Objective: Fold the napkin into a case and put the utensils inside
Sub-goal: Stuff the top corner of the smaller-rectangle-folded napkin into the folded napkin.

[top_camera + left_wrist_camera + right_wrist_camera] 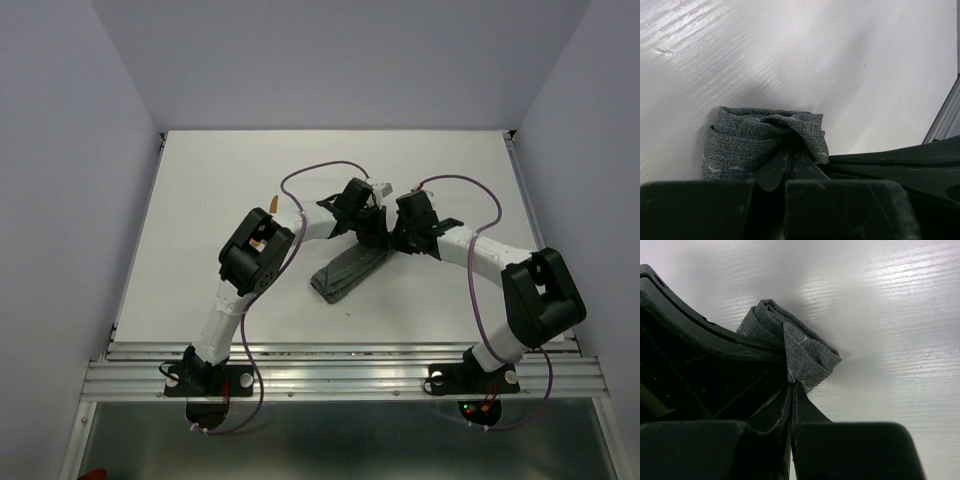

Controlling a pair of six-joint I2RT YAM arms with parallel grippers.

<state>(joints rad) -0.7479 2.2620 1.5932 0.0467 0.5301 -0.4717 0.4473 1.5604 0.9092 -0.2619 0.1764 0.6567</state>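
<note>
At the napkin [340,275] end, both grippers [788,156] [792,382] (clamped).

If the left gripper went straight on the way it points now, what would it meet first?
The folded napkin: the left gripper is shut on its near fold, so cloth lies directly ahead. Beyond it only bare table shows, though depth is unclear from the wrist view.

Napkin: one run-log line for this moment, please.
napkin: folded narrow strip on table | left fingers: shut on its far end | right fingers: shut on same end
</note>
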